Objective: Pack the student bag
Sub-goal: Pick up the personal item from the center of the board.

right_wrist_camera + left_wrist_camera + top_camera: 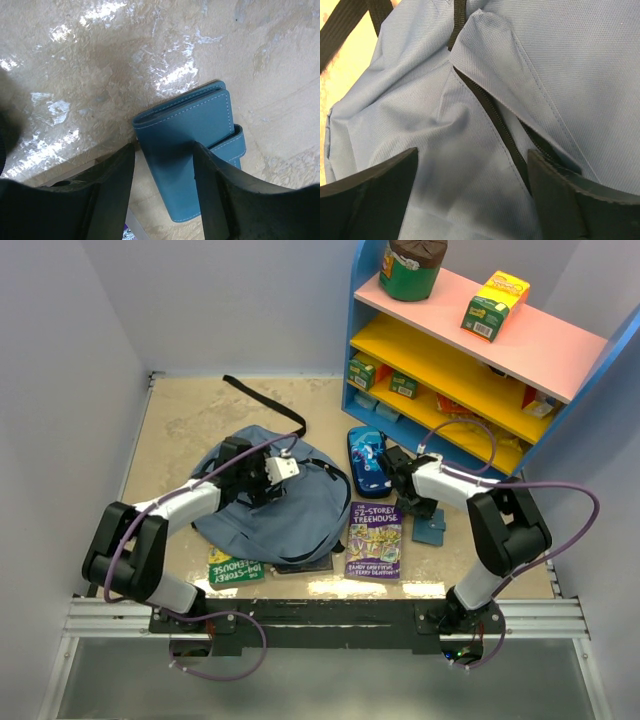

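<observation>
The slate-blue fabric student bag (300, 515) lies on the table (190, 410) beneath the wide-open, empty left gripper (472, 155). The half-open right gripper (164, 150) is set over a teal leather wallet (190, 125); jaws should be centred before closing.

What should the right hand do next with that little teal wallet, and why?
Probably lower a touch and close on the teal wallet. The right hand hangs over it with its fingers apart, and the wallet lies flat on the table, not yet gripped. Once held, it could go to the student bag.
</observation>
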`<state>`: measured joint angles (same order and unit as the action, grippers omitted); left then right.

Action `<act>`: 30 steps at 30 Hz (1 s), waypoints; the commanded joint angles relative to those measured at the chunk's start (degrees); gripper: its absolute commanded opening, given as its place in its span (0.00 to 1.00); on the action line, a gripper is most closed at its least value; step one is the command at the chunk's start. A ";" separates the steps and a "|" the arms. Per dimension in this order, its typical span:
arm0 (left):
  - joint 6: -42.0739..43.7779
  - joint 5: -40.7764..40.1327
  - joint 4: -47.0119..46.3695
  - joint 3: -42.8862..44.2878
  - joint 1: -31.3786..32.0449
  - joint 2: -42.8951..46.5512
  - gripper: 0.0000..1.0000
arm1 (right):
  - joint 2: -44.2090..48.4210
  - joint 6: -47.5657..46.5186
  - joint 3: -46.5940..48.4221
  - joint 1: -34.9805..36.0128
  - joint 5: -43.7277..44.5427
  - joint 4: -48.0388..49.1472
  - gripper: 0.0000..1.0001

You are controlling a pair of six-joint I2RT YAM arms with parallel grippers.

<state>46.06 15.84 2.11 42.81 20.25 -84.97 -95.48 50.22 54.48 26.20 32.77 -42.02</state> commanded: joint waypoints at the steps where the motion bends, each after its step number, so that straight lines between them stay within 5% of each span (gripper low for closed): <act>1: 1.48 -2.65 0.88 -3.17 1.11 -4.06 0.85 | -1.72 0.23 -2.89 -0.44 -4.12 1.50 0.53; 4: 1.75 -4.49 -0.52 -3.95 1.19 -4.50 0.59 | -2.08 0.32 -2.89 -0.36 -4.47 2.03 0.50; 5: 1.84 -5.80 -0.79 -3.96 1.11 -4.50 0.32 | -1.99 0.23 -3.15 -0.44 -5.00 2.64 0.50; 7: 2.01 -7.39 -1.23 -4.66 1.11 -4.24 0.00 | -1.99 0.23 -3.41 -0.44 -5.35 3.08 0.46; 11: 1.23 -9.33 -3.60 -5.54 1.11 -1.97 0.00 | -2.69 -0.38 -3.59 -0.44 -6.40 5.80 0.30; 15: -1.32 -8.98 -3.43 -5.01 1.11 2.17 0.00 | -3.13 -1.09 -0.88 -0.44 -4.92 6.16 0.00; 30: -11.08 -0.55 0.35 -0.80 0.76 11.76 0.00 | 10.75 -8.20 4.14 -0.44 -0.96 11.87 0.00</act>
<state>38.48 12.01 2.31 39.55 21.50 -75.35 -89.27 44.38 56.14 25.91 31.35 -34.76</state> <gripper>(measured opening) 0.019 0.034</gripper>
